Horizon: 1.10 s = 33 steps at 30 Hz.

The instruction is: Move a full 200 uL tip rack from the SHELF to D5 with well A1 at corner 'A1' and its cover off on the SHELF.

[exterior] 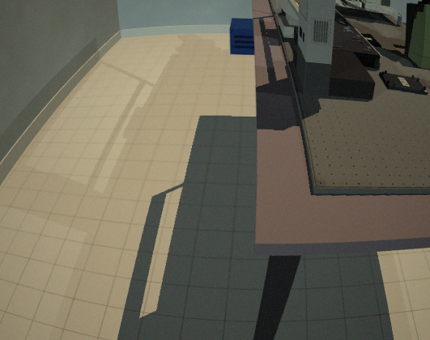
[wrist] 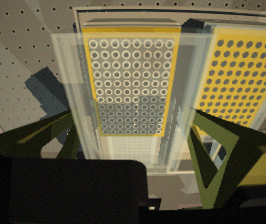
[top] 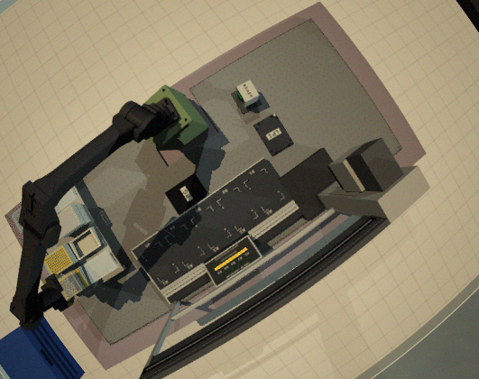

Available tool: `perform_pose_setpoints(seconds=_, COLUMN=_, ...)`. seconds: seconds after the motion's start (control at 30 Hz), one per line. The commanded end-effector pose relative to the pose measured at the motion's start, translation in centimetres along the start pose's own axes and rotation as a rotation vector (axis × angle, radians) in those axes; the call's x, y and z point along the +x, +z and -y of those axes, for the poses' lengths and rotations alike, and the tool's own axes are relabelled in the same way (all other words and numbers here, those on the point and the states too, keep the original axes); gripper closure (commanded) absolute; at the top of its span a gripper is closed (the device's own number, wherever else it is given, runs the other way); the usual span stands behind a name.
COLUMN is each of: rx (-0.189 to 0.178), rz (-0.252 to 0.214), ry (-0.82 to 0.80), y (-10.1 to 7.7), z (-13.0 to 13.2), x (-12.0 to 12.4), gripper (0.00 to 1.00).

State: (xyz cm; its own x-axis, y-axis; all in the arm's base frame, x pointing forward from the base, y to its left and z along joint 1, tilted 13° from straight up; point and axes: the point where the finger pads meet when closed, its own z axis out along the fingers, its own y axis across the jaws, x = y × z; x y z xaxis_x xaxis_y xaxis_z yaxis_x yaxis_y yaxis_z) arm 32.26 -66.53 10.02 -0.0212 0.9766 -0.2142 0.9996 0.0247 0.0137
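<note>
In the wrist view my gripper (wrist: 133, 111) is shut on a clear cover (wrist: 128, 45), one finger on each long side. The cover hangs a little above its tip rack (wrist: 130, 85). That rack has a yellow plate and is full of pale tip rings on grey. Right beside it stands another yellow rack (wrist: 238, 75) that shows dark holes and no tips. In the top view the gripper (top: 60, 286) is over the shelf (top: 77, 250) at the table's left end. The liquid handler deck (top: 216, 227) with its corner brackets holds nothing.
Other pale lidded items (top: 87, 243) stand on the shelf beside the racks. Two black labelled nests (top: 273, 134) (top: 186, 193) lie on the mat. A white key box (top: 248, 93) stands at the back. The green arm base (top: 178, 119) and a grey block (top: 367, 164) stand nearby.
</note>
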Motion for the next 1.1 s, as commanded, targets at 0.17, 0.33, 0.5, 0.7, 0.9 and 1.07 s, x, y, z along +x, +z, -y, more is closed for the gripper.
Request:
perform_pose_setpoints(seconds=0.17, rx=-0.052, rz=0.101, ry=0.004, y=-8.0, z=-1.6, x=-2.2, gripper=1.0)
perform_pose_setpoints(seconds=0.33, rx=-0.047, rz=0.09, ry=0.002, y=-8.0, z=-1.5, x=-1.8, gripper=1.0)
perform_pose_setpoints(seconds=0.5, rx=-0.052, rz=0.101, ry=0.005, y=-9.3, z=-1.5, x=-2.1, gripper=1.0)
perform_pose_setpoints(seconds=0.7, rx=-0.052, rz=0.101, ry=0.004, y=-10.3, z=-1.5, x=-2.0, gripper=1.0)
perform_pose_setpoints(seconds=0.9, rx=-0.05, rz=0.098, ry=0.005, y=-10.8, z=-1.3, x=-1.9, gripper=1.0)
perform_pose_setpoints(seconds=1.07, rx=-0.052, rz=0.101, ry=0.003, y=-11.9, z=-1.5, x=-1.8, gripper=1.0)
